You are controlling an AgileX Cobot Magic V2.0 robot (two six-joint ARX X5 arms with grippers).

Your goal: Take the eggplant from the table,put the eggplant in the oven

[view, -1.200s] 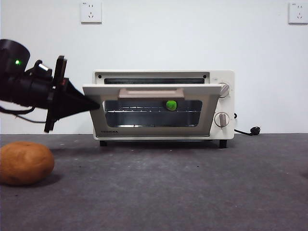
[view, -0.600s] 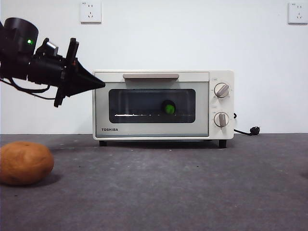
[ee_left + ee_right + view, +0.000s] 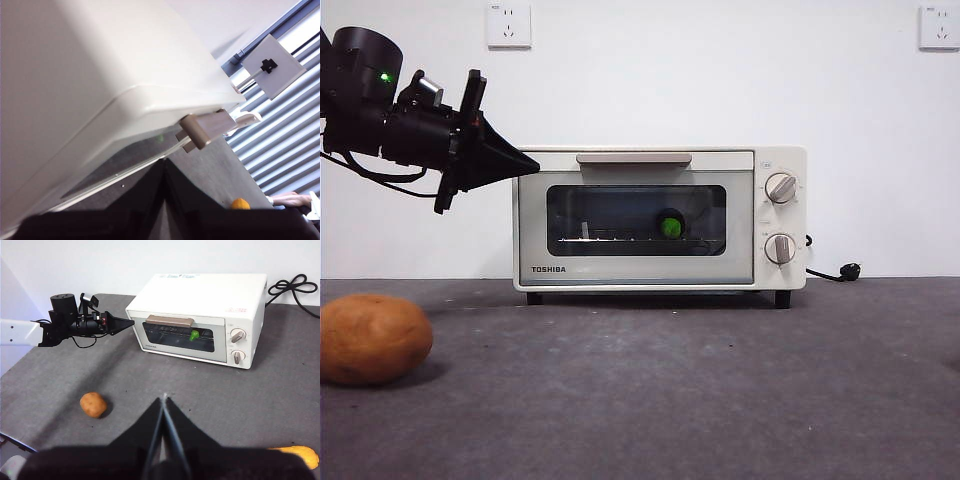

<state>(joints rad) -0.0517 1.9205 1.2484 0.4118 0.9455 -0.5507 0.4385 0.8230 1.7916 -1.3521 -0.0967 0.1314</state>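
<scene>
Shifted higher, left gripper point(image 3: 525, 162), jaws clenched empty, at oven point(image 3: 660, 218) corner; eggplant point(image 3: 670, 227) inside, apart.

Plain white wall point(image 3: 720, 80) behind, two sockets point(image 3: 509, 24) (high up); slatted blinds point(image 3: 295, 130) beside.

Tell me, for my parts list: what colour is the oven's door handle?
Beige handle on the oven; clearest in the front view.

Left tool point(image 3: 525, 163) closed, raised level; right tool point(image 3: 164, 402) closed
</scene>
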